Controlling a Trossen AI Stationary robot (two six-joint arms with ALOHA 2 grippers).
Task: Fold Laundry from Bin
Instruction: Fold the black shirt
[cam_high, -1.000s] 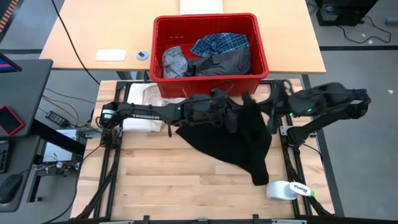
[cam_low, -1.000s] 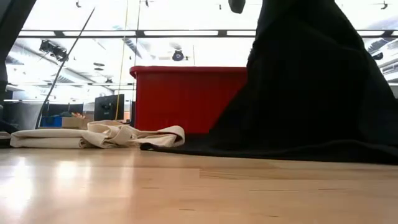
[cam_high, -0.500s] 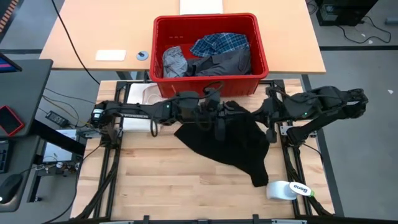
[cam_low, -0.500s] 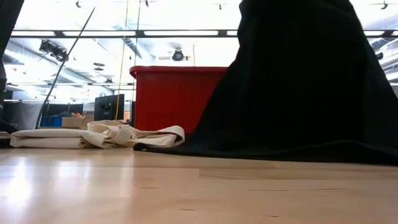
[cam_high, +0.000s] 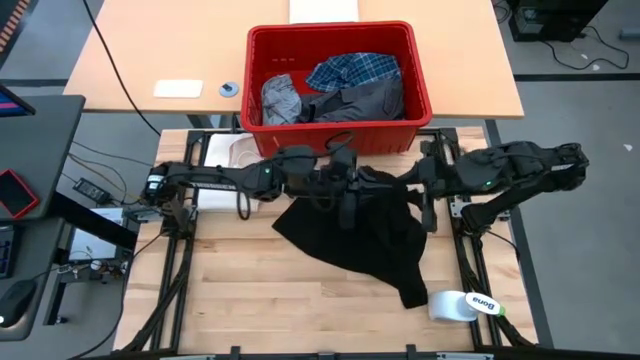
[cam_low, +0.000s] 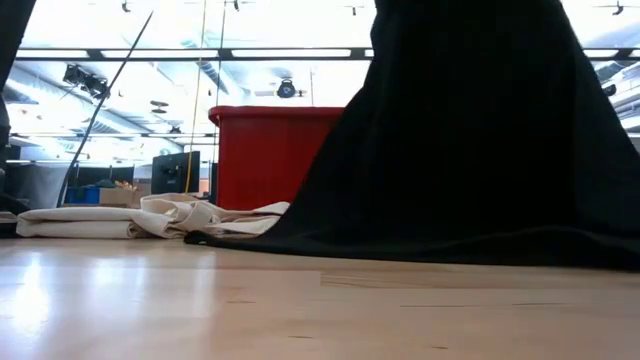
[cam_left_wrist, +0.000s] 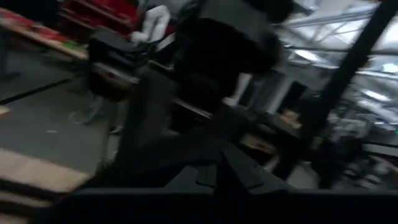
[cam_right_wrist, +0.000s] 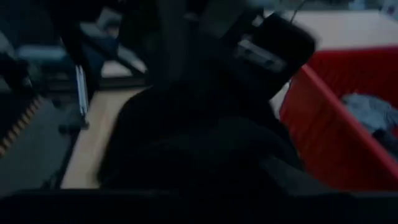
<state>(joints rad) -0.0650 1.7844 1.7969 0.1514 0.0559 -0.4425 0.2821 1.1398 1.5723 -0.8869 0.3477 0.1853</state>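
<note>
Since the earlier frame, both arms have risen and the black garment (cam_high: 365, 235) has spread further leftward across the wooden table (cam_high: 250, 300); in the low view its hem (cam_low: 230, 238) now overlaps the cream-white cloth (cam_low: 150, 218). At the left of the table, that cream-white cloth (cam_high: 228, 160) lies beside the left arm's base. The left gripper (cam_high: 348, 190) sits near table centre, just in front of the red bin (cam_high: 420, 90), with its jaws closed on the upper edge of the black garment. The bin stands behind the table and contains a light grey garment (cam_high: 280, 98), a blue-and-white plaid shirt (cam_high: 352, 70) and a dark grey garment (cam_high: 365, 100). The right gripper (cam_high: 425, 195) is at the garment's right upper edge; whether its jaws hold the fabric cannot be determined. A white bottle (cam_high: 462, 305) lies at the table's front right corner, just beside the garment's lower tip.
</note>
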